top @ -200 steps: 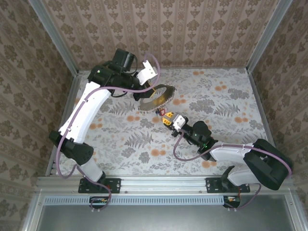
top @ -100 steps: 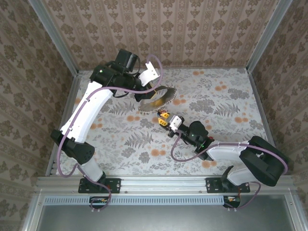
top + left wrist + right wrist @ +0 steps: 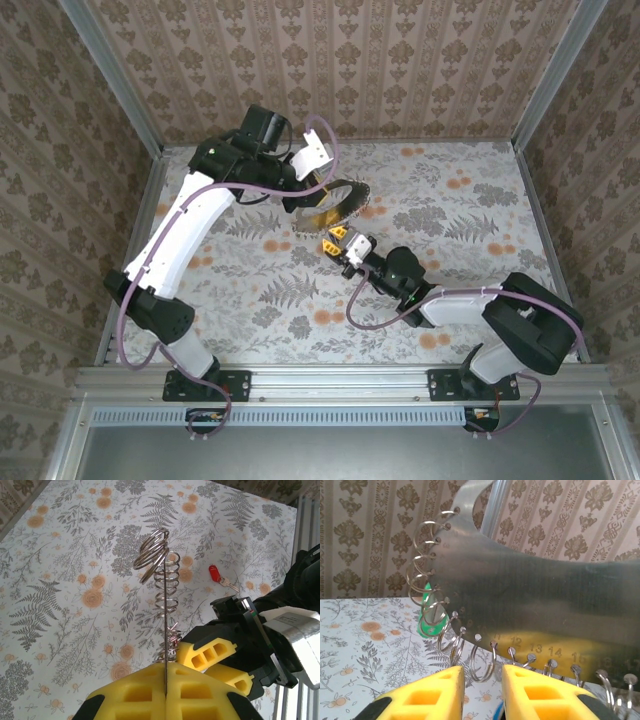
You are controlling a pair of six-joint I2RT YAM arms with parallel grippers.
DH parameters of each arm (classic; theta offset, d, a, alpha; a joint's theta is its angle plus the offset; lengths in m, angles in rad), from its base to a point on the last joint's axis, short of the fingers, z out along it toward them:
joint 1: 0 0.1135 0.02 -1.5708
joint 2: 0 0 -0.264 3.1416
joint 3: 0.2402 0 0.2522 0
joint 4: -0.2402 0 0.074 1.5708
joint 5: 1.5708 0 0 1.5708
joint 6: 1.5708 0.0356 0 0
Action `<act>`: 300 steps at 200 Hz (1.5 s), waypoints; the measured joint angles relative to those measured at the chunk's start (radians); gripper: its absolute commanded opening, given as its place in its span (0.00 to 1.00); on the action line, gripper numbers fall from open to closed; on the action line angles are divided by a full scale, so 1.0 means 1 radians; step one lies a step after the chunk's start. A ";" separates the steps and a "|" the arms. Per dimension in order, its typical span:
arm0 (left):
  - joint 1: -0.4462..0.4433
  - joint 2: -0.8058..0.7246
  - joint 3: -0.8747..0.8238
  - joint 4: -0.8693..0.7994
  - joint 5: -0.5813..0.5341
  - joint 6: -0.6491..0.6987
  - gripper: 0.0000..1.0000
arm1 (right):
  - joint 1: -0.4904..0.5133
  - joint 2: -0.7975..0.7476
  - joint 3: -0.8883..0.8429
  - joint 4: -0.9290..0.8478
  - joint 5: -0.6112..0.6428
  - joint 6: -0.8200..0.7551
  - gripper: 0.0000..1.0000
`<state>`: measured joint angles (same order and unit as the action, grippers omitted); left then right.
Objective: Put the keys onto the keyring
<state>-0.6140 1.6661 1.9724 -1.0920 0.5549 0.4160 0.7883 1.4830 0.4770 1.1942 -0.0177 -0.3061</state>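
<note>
Pincer on left arm [image 3: 165,677] was shut on a thin metal plate [image 3: 530,590] edged with keyring loops [image 3: 166,587], raised over the table [image 3: 60,580]. Right pincer [image 3: 482,672] stood narrowly parted under the loops, with no grip seen. Red key [image 3: 214,573] lay on the table; green key [image 3: 431,612] showed behind the loops.

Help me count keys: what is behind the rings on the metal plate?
Behind the rings, a green piece shows, probably a key head. The metal plate hides its right side and anything beyond.
</note>
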 measured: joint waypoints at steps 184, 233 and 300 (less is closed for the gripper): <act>0.000 -0.054 -0.050 0.053 0.033 0.001 0.00 | 0.000 -0.029 -0.009 0.010 0.013 -0.005 0.30; 0.000 -0.069 -0.061 0.069 0.042 0.000 0.00 | 0.005 -0.029 -0.009 -0.001 0.003 -0.008 0.28; 0.000 -0.073 -0.064 0.078 0.044 0.000 0.00 | 0.021 -0.029 -0.009 -0.008 0.016 -0.038 0.26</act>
<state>-0.6140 1.5932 1.9083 -1.0138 0.5991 0.4164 0.8097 1.4536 0.4683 1.1862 -0.0021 -0.3443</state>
